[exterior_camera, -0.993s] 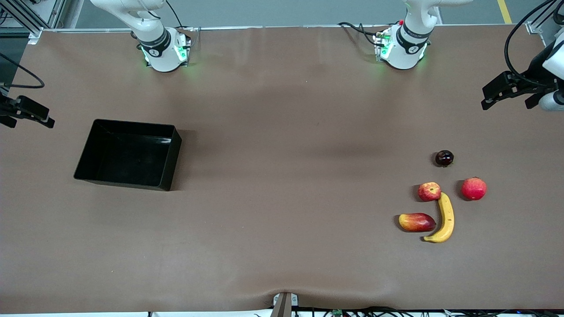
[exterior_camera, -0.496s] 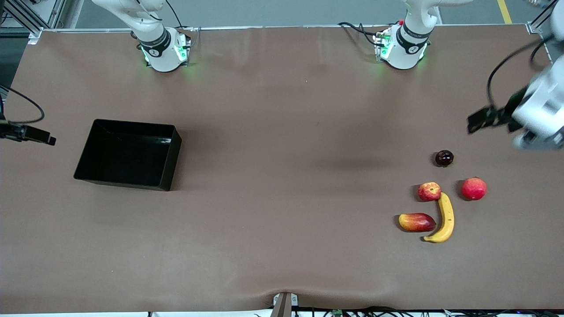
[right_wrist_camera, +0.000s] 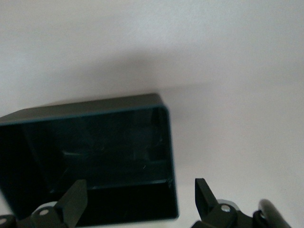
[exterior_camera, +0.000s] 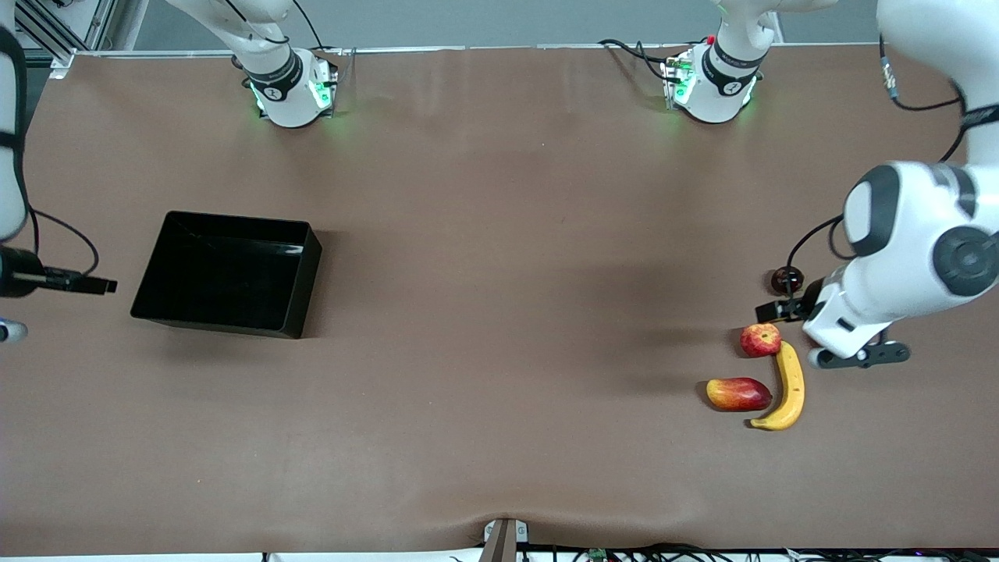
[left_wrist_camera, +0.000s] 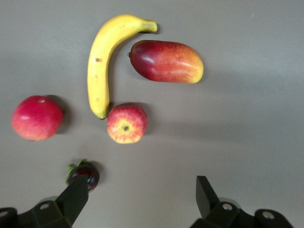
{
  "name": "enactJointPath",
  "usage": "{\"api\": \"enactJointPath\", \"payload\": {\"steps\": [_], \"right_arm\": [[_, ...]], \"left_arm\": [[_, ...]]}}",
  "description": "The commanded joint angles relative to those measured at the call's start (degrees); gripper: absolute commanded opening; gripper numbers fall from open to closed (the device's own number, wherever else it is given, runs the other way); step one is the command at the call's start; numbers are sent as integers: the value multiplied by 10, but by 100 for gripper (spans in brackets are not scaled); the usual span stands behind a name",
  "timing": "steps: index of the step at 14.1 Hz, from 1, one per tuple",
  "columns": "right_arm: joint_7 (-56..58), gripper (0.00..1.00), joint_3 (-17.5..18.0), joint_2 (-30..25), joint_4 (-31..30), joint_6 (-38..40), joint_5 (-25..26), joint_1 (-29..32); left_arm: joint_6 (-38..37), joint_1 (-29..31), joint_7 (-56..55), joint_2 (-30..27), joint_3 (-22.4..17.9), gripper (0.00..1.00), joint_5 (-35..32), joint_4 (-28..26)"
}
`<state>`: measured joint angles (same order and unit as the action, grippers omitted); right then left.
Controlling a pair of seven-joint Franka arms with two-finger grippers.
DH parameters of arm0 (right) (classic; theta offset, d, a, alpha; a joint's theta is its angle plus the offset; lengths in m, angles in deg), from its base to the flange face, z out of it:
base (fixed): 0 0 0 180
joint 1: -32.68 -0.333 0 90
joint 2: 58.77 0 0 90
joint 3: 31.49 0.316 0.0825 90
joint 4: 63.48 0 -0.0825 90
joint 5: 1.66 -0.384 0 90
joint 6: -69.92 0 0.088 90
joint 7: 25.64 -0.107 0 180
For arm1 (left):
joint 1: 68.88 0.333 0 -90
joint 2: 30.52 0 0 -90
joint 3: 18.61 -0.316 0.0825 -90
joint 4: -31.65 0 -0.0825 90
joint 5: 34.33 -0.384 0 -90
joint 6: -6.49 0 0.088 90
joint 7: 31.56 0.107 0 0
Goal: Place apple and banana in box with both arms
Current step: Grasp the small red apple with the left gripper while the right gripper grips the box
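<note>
The apple (exterior_camera: pixel 760 339) lies at the left arm's end of the table, touching the tip of the banana (exterior_camera: pixel 787 388). Both also show in the left wrist view, the apple (left_wrist_camera: pixel 126 123) and the banana (left_wrist_camera: pixel 102 61). My left gripper (exterior_camera: pixel 773 311) hangs open and empty above the table beside the apple; in its own view (left_wrist_camera: pixel 141 185) the fingers are spread wide. The black box (exterior_camera: pixel 308 281) stands empty at the right arm's end. My right gripper (exterior_camera: pixel 97 286) is open and empty, up beside the box; in its own view (right_wrist_camera: pixel 138 187) the box (right_wrist_camera: pixel 95 110) lies below it.
A red-yellow mango-like fruit (exterior_camera: pixel 737 393) lies beside the banana. A dark round fruit (exterior_camera: pixel 785 279) sits farther from the front camera than the apple, next to one left finger (left_wrist_camera: pixel 76 194). A pinkish-red round fruit (left_wrist_camera: pixel 36 118) is hidden under the left arm in the front view.
The left arm has swung in from the table's end and come down over the fruits, covering the pinkish-red fruit. The right gripper has moved alongside the box toward the front camera.
</note>
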<state>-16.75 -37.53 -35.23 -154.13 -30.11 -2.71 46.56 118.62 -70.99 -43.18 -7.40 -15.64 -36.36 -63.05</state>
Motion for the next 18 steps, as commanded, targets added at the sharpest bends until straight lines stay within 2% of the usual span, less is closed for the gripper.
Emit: {"api": "enactJointPath", "payload": {"steps": [1, 3, 6, 9, 10, 11, 12, 13, 15, 16, 18], "right_arm": [[90, 100, 9, 31, 15, -26, 3, 39], [99, 100, 10, 54, 2, -30, -2, 67], [98, 100, 10, 49, -49, -41, -33, 63], [99, 100, 10, 46, -101, -81, -38, 62], [98, 91, 11, 41, -115, -91, -39, 63], [98, 76, 11, 36, -128, -96, -45, 63], [99, 66, 10, 30, -147, -107, -60, 63], [98, 51, 10, 17, -172, -125, -62, 60], [98, 10, 11, 9, -208, -155, -63, 58], [99, 0, 11, 10, -207, -156, -63, 60], [101, 0, 10, -1, -197, -143, -63, 60]], "left_arm": [[55, 12, -12, 23, 2, 100, -10, -20], [80, 27, -12, 46, 2, 100, -10, -20], [109, 36, -13, 75, 2, 100, -10, -22], [140, 39, -14, 80, 3, 100, -10, -43], [144, 38, -14, 89, 2, 100, -10, -43], [146, 38, -14, 94, 2, 100, -10, -43], [152, 38, -12, 103, 2, 100, -10, -43], [162, 38, -12, 113, 2, 100, -10, -43], [170, 38, -10, 124, 1, 100, -10, -44], [170, 39, -10, 125, 1, 100, -10, -46], [170, 39, -10, 125, 1, 100, -10, -52]]}}
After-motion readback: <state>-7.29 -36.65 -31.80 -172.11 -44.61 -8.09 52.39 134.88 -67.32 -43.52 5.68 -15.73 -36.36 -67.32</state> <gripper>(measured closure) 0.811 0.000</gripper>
